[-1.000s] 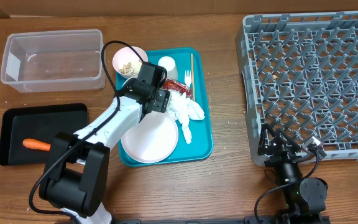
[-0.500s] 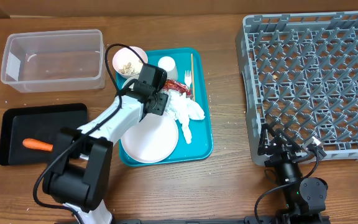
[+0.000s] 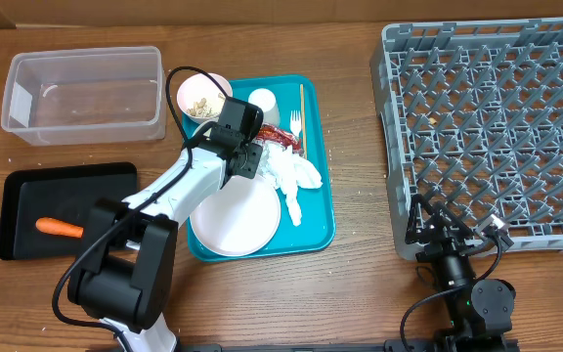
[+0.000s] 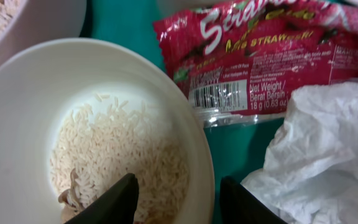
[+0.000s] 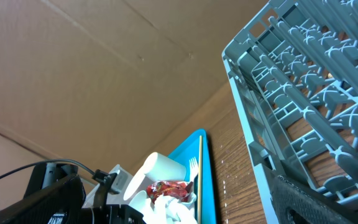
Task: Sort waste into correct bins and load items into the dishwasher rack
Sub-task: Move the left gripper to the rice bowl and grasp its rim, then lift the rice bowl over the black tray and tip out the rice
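The left gripper [image 4: 179, 185] points down over the teal tray [image 3: 319, 220], its arm [image 3: 179, 191] stretched diagonally from the near table edge. Its half-parted jaws straddle the rim of the bowl [image 4: 36, 106] holding rice [image 4: 123, 149], not yet pinching it. To the right lie the red wrapper [image 4: 260, 56] and the tissue [image 4: 322, 143]. The right gripper [image 3: 453, 225] sits folded low, spread wide and empty, beside the rack [image 3: 497, 117].

wrapper [image 4: 260, 56]: glossy red plastic | tissue [image 4: 328, 143]: crumpled soft paper | bowl [image 4: 23, 112]: smooth, white | table [image 3: 360, 284]: wood-grain
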Robot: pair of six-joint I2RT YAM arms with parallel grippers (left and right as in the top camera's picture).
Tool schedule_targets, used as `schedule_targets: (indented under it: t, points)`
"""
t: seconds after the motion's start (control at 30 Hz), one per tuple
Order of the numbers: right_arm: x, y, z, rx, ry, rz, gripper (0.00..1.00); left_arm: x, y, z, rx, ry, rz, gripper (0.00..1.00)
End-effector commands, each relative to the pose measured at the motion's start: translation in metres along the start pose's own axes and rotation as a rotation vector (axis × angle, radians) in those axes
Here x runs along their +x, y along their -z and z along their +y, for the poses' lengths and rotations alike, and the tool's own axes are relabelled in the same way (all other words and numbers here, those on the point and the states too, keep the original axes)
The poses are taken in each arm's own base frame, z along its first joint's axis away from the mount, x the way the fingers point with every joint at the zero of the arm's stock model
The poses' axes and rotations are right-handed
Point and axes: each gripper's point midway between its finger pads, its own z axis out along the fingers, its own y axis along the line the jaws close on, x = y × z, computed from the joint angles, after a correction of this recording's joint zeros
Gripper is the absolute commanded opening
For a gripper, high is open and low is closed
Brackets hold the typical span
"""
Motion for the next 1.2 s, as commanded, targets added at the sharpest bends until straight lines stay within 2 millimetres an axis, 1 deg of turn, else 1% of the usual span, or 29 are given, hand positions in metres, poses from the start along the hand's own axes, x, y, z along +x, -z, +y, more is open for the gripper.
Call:
schedule_targets:
  t: [0.0, 0.1, 0.23, 0.3, 0.4, 0.43, 0.47, 0.5, 0.6, 0.7, 0.8, 0.83, 0.9, 0.93, 0.97, 1.03, 1.07, 1.1, 1.13, 1.17]
  points:
    - [0.001, 0.000, -0.002, 0.003, -0.001, -0.004, 1.00, -0.007, 0.002, 0.001, 0.006, -0.005, -0.011, 0.41]
    - [0.001, 0.000, -0.002, 0.003, -0.001, -0.004, 1.00, -0.007, 0.002, 0.001, 0.006, -0.005, -0.008, 0.33]
    - [0.001, 0.000, -0.002, 0.003, -0.001, -0.004, 1.00, -0.009, 0.003, 0.002, 0.001, -0.005, -0.012, 0.30]
    - [0.001, 0.000, -0.002, 0.003, -0.001, -0.004, 1.00, -0.013, 0.007, 0.002, 0.003, -0.004, -0.022, 0.25]
    - [0.001, 0.000, -0.002, 0.003, -0.001, -0.004, 1.00, -0.022, 0.017, 0.003, 0.003, 0.018, -0.036, 0.15]
    - [0.001, 0.000, -0.002, 0.003, -0.001, -0.004, 1.00, -0.024, 0.019, 0.003, 0.003, 0.020, -0.039, 0.13]
    - [0.001, 0.000, -0.002, 0.002, -0.001, -0.004, 1.00, -0.029, 0.025, 0.004, 0.004, 0.022, -0.048, 0.06]
    - [0.001, 0.000, -0.002, 0.003, -0.001, -0.004, 1.00, -0.032, 0.029, 0.005, 0.003, 0.022, -0.051, 0.04]
    - [0.001, 0.000, -0.002, 0.002, -0.001, -0.004, 1.00, -0.039, 0.040, 0.006, 0.004, 0.034, -0.055, 0.04]
    - [0.001, 0.000, -0.002, 0.003, -0.001, -0.004, 1.00, -0.053, 0.064, 0.009, 0.009, 0.094, -0.074, 0.04]
    - [0.001, 0.000, -0.002, 0.002, -0.001, -0.004, 1.00, -0.079, 0.125, 0.007, 0.074, 0.142, -0.147, 0.04]
    - [0.001, 0.000, -0.002, 0.003, -0.001, -0.004, 1.00, -0.083, 0.138, 0.009, 0.078, 0.169, -0.165, 0.04]
    - [0.001, 0.000, -0.002, 0.003, -0.001, -0.004, 1.00, -0.088, 0.172, 0.016, 0.084, 0.220, -0.215, 0.04]
    - [0.001, 0.000, -0.002, 0.003, -0.001, -0.004, 1.00, -0.087, 0.184, 0.019, 0.086, 0.239, -0.230, 0.04]
    - [0.001, 0.000, -0.002, 0.002, -0.001, -0.004, 1.00, -0.085, 0.201, 0.025, 0.086, 0.275, -0.254, 0.04]
    - [0.001, 0.000, -0.002, 0.003, -0.001, -0.004, 1.00, -0.080, 0.219, 0.035, 0.082, 0.323, -0.272, 0.04]
    - [0.001, 0.000, -0.002, 0.002, -0.001, -0.004, 1.00, -0.071, 0.233, 0.048, 0.072, 0.382, -0.278, 0.04]
    - [0.001, 0.000, -0.002, 0.003, -0.001, -0.004, 1.00, -0.058, 0.246, 0.068, 0.049, 0.469, -0.270, 0.04]
    - [0.001, 0.000, -0.002, 0.003, -0.001, -0.004, 1.00, -0.050, 0.250, 0.079, 0.037, 0.519, -0.263, 0.04]
    - [0.001, 0.000, -0.002, 0.003, -0.001, -0.004, 1.00, -0.040, 0.255, 0.095, 0.023, 0.578, -0.252, 0.04]
